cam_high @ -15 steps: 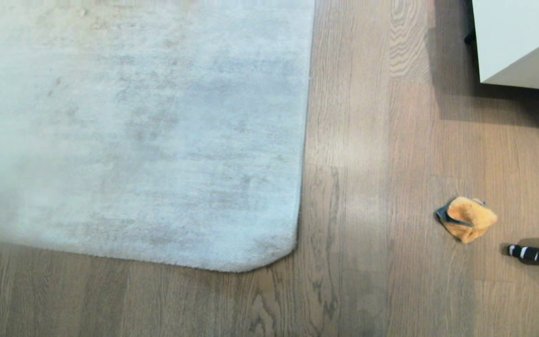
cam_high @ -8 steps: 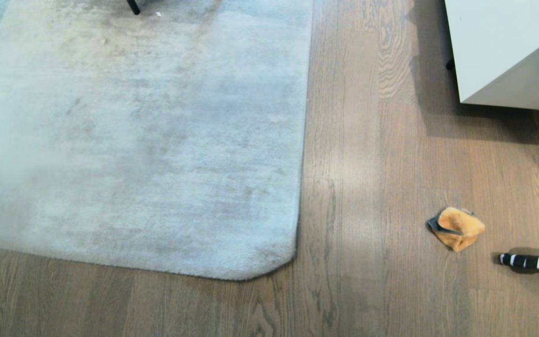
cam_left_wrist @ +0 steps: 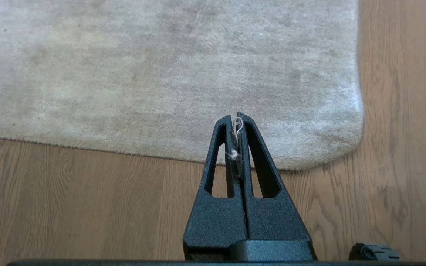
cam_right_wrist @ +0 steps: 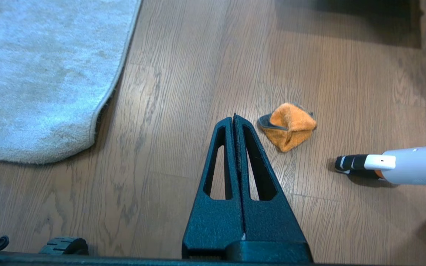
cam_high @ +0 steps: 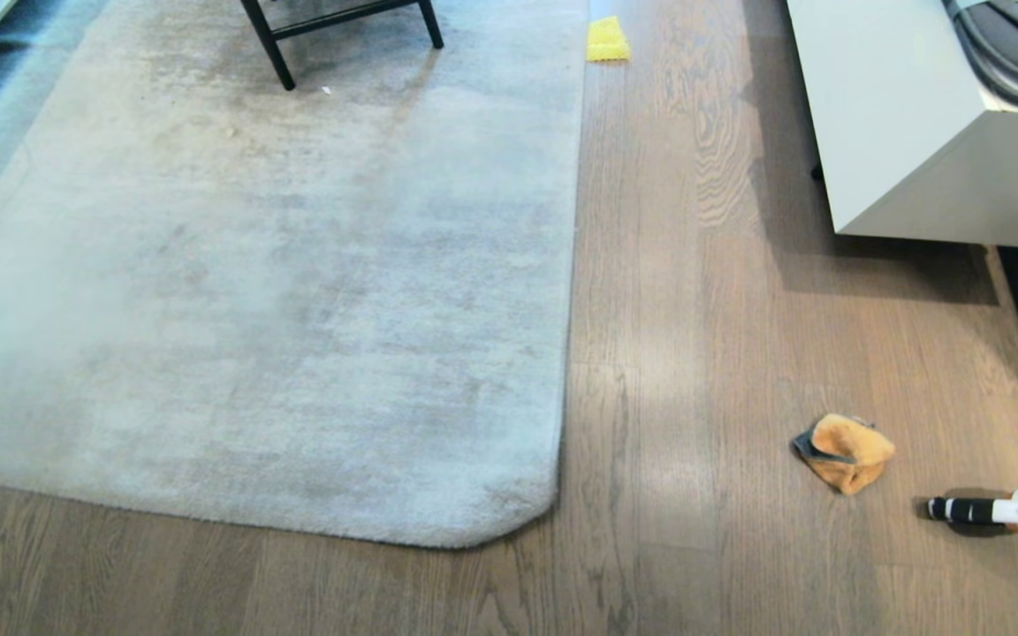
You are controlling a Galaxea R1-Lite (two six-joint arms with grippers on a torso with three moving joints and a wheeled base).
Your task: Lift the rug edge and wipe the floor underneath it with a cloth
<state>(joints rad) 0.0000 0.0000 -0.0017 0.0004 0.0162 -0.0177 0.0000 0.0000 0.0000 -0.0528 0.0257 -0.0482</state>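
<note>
Lying crumpled on the floor (cam_high: pixel 695 353), the cloth (cam_high: pixel 843 452) sits well right of the rug edge (cam_high: pixel 509 521), near a white wand (cam_high: pixel 999 512). Your right gripper (cam_right_wrist: pixel 234 118) and left gripper (cam_left_wrist: pixel 235 116) hang pressed together, empty. Spread the right jaws before you descend onto the cloth's raised fold.

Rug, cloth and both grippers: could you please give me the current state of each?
rug edge: flat on the floor, not lifted.
cloth: crumpled on the floor, apart from the rug, not held.
left gripper: shut, empty, some fluff caught between its fingers.
right gripper: shut, empty.
</note>
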